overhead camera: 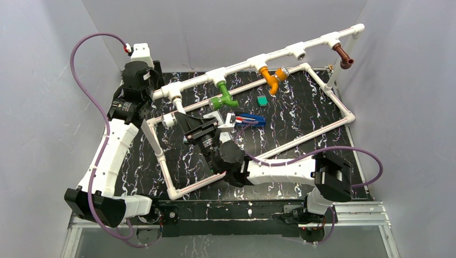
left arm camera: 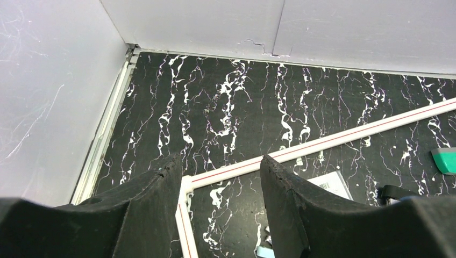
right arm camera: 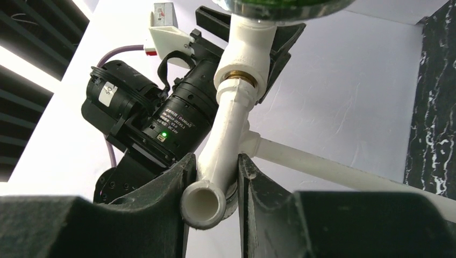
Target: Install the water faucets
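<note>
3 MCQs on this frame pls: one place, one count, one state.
1. Where is the brown faucet? A) on the table B) right end of the top pipe C) in the left fingers
2. Coloured faucets on the top pipe? A) one B) five C) three
3. Right fingers are: A) shut on the white faucet B) open, empty C) shut on the blue box

B: it hangs at the pipe's right end.
C: green faucet, orange faucet, brown faucet.
A: fingers clamp the white spout.
</note>
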Controlling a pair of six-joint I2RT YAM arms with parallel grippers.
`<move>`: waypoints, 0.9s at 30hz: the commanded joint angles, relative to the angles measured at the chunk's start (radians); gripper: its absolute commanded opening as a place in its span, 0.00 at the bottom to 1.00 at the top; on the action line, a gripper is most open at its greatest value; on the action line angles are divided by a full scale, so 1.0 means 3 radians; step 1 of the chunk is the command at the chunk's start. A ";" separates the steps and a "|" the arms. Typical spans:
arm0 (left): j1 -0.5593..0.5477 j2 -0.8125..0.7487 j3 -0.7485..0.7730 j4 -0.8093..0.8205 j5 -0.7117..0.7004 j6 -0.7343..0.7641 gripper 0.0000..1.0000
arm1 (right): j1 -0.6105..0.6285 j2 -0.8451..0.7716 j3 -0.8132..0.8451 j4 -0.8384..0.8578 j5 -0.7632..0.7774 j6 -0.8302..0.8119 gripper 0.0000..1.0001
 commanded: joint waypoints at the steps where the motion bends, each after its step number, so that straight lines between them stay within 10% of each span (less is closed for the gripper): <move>1: -0.0157 0.0145 -0.0290 -0.0774 0.0329 -0.0130 0.53 | -0.0114 -0.0126 0.0067 0.0188 -0.0262 0.0122 0.44; 27: -0.0160 0.0164 -0.0278 -0.0777 0.0286 -0.0122 0.53 | -0.0113 -0.0656 -0.0407 -0.0364 -0.0748 0.0073 0.74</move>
